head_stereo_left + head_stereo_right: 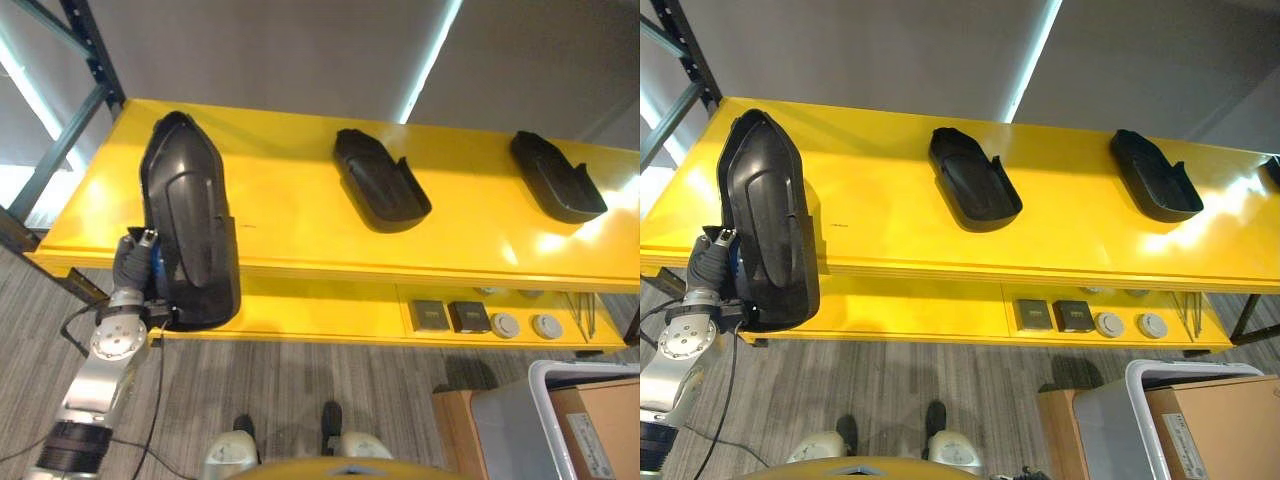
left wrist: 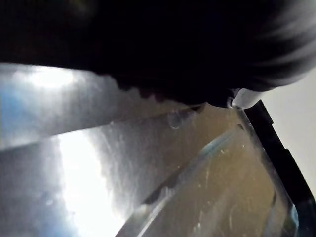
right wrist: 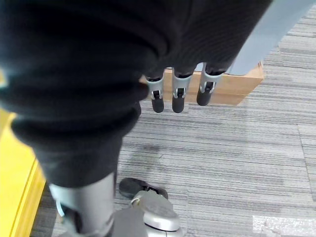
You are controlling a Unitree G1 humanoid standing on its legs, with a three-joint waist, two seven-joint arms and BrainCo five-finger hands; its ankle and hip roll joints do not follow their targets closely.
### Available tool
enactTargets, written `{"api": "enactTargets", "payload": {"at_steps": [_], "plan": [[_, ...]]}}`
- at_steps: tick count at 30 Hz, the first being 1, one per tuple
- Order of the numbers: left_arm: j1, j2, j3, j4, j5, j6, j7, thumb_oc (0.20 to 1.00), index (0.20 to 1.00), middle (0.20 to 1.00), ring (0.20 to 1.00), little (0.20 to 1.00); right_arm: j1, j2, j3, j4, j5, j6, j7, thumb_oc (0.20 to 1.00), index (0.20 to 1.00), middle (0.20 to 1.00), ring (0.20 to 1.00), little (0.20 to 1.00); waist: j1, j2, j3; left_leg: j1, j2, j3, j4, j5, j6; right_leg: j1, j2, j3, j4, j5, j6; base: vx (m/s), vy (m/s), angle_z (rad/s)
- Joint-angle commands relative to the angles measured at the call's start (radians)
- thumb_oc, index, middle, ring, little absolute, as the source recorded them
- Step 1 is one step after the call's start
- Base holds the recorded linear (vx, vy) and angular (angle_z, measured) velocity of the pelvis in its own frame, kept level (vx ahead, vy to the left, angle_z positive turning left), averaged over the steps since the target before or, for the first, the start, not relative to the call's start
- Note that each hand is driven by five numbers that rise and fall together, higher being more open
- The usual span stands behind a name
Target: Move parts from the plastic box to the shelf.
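A large black moulded part (image 1: 190, 225) is held up above the left end of the yellow shelf (image 1: 290, 215), its near end overhanging the front edge. My left hand (image 1: 130, 262) grips that part's left side near the overhang, and the left wrist view looks along the part's glossy surface (image 2: 148, 163) from very close. Two smaller black parts (image 1: 380, 180) (image 1: 557, 177) rest on the shelf's middle and right. My right hand (image 3: 178, 96) hangs open over the carpet, holding nothing. The grey plastic box (image 1: 515, 425) with a white rim stands on the floor at lower right.
A cardboard box (image 1: 600, 420) sits against the plastic box. The lower yellow shelf carries two dark square items (image 1: 430, 316) and two round pale ones (image 1: 506, 325). A blue-grey rack upright (image 1: 70, 140) stands at the far left.
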Motion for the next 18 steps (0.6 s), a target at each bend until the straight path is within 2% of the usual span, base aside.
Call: {"api": "enactTargets", "payload": {"at_steps": [1,5,7,13,16,18], "plan": [[-0.165,0.076,0.037,0.028,0.136,0.017,0.016,0.2,0.2,0.2,0.2,0.2,0.018,-0.048,0.026,-0.005,-0.019,0.022,-0.006,1.0,1.0,1.0,1.0,1.0,-0.021,0.045,-0.037,-0.039,0.022,-0.06,0.008,-0.031,0.008,-0.01,0.015,0.053,0.049,-0.074,0.074,0.08,-0.025,-0.02],[-0.252,0.209,0.046,0.146,0.186,0.097,0.015,0.2,0.2,0.2,0.2,0.2,0.042,-0.078,0.027,-0.047,-0.043,0.061,0.016,1.0,1.0,1.0,1.0,1.0,-0.055,0.06,-0.051,-0.039,0.033,-0.038,-0.004,-0.016,-0.002,-0.014,0.022,0.066,0.046,-0.083,0.072,0.08,0.004,-0.03],[-0.35,0.333,0.039,0.322,0.134,0.129,-0.007,0.2,0.2,0.2,0.2,0.2,0.054,-0.119,0.028,-0.079,-0.071,0.083,0.051,1.0,1.0,1.0,1.0,1.0,-0.088,0.079,-0.051,-0.044,0.04,-0.021,-0.003,-0.009,-0.006,-0.028,0.028,0.08,0.059,-0.091,0.068,0.06,0.051,-0.04],[-0.482,0.44,-0.024,0.591,0.112,0.206,-0.101,0.2,0.2,0.2,0.2,0.2,0.059,-0.168,0.04,-0.104,-0.108,0.098,0.095,1.0,1.0,1.0,1.0,1.0,-0.129,0.104,-0.04,-0.057,0.04,-0.007,0.019,-0.013,-0.003,-0.049,0.033,0.109,0.088,-0.103,0.064,0.04,0.059,-0.11],[-0.523,0.472,-0.056,0.664,0.157,0.219,-0.16,0.2,0.2,0.2,0.2,0.2,0.06,-0.181,0.04,-0.103,-0.12,0.096,0.105,1.0,1.0,1.0,1.0,1.0,-0.14,0.109,-0.036,-0.057,0.039,-0.003,0.027,-0.017,0.001,-0.052,0.036,0.118,0.096,-0.107,0.062,0.06,0.043,-0.06],[-0.547,0.489,-0.076,0.706,0.128,0.229,-0.179,0.2,0.2,0.2,0.2,0.2,0.061,-0.188,0.042,-0.093,-0.119,0.088,0.108,1.0,1.0,1.0,1.0,1.0,-0.146,0.112,-0.035,-0.054,0.038,0.0,0.032,-0.021,0.003,-0.052,0.037,0.125,0.102,-0.109,0.062,0.08,0.047,-0.1]]}}
